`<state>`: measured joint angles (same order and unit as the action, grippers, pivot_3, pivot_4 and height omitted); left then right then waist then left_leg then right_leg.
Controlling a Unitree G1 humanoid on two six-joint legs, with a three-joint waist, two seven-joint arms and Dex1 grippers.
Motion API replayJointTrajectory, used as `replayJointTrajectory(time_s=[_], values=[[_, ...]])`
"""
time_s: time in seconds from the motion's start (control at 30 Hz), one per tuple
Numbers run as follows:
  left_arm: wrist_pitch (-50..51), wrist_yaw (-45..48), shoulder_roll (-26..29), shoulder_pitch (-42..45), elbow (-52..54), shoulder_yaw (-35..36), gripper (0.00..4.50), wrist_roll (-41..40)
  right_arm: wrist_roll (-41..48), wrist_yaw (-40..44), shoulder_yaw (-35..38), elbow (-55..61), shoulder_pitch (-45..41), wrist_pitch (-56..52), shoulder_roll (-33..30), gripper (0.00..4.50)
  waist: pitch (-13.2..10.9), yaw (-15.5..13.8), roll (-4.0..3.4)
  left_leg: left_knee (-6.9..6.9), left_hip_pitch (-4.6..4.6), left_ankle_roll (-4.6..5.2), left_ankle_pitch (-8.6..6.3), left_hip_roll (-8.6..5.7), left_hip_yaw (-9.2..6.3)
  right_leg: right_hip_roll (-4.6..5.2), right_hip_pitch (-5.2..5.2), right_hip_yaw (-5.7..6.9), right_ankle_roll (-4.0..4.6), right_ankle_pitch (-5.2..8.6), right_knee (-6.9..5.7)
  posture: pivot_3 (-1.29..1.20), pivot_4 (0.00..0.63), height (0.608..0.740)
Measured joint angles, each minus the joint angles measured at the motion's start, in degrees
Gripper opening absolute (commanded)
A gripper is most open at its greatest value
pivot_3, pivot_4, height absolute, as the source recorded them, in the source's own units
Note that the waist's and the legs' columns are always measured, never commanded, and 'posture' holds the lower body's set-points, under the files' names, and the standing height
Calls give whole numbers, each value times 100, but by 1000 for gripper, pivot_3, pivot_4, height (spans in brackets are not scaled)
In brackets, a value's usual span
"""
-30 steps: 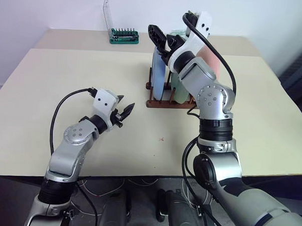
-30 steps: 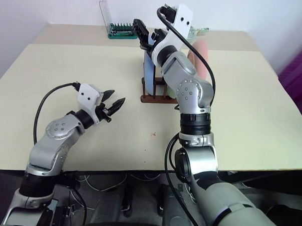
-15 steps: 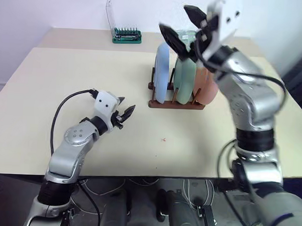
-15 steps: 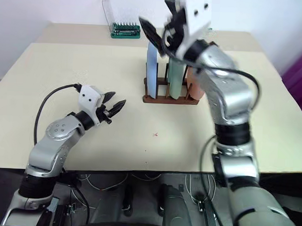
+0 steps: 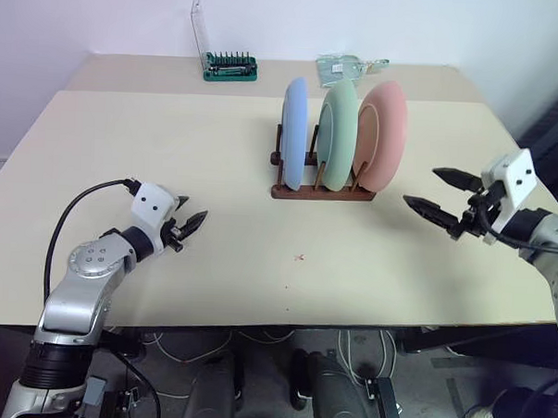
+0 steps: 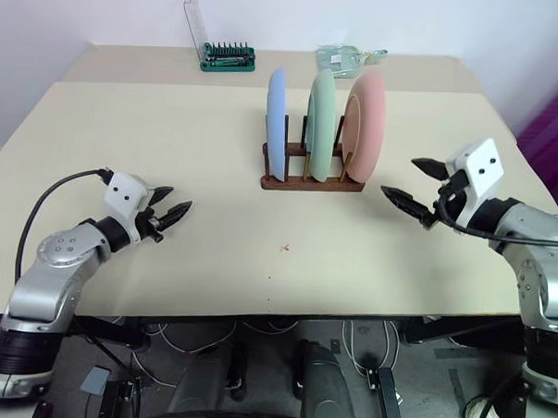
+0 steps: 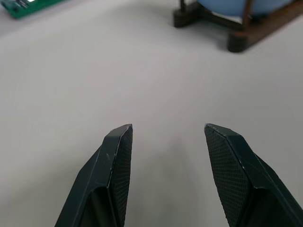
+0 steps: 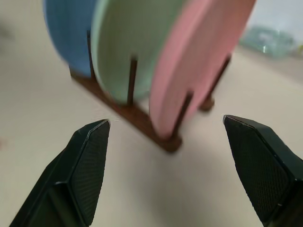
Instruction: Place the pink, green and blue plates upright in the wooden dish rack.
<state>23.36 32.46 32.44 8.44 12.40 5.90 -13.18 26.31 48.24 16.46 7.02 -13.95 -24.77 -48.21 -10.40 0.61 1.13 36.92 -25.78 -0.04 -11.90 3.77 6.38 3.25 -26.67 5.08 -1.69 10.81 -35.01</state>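
Looking like a robotics lab. Sitting against a bare white wall: plain beige tables, cables trailing beneath.

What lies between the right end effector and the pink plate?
Only bare tabletop, as the right eye view shows: the right end effector, open, hangs beside the pink plate.

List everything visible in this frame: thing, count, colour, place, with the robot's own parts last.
blue plate: 1, light blue, upright, left slot of the rack
green plate: 1, mint, upright, middle
pink plate: 1, salmon, upright, right
wooden dish rack: 1, dark brown, centre of table
table: 1, beige
tool holder: 1, green, clear lid, far edge
clear packet: 1, far edge
left gripper: black, open, empty
right gripper: black, open, empty
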Motion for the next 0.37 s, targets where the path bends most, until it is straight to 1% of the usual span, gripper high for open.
replayJointTrajectory(time_s=[0.17,0.37], values=[[22,-16,-41,-20,120,-60,2467,4,-165,-44,-36,-398,-4,279,202,3905,0,-7,0,0,-2,1,-1,-2,0,1,1,1,0,0,3,0,150,730],[26,-28,-82,-36,129,-62,2467,11,-312,-68,-116,-575,-6,418,252,3905,-1,-11,-2,1,0,2,0,-3,0,1,4,1,0,0,2,0,150,730]])
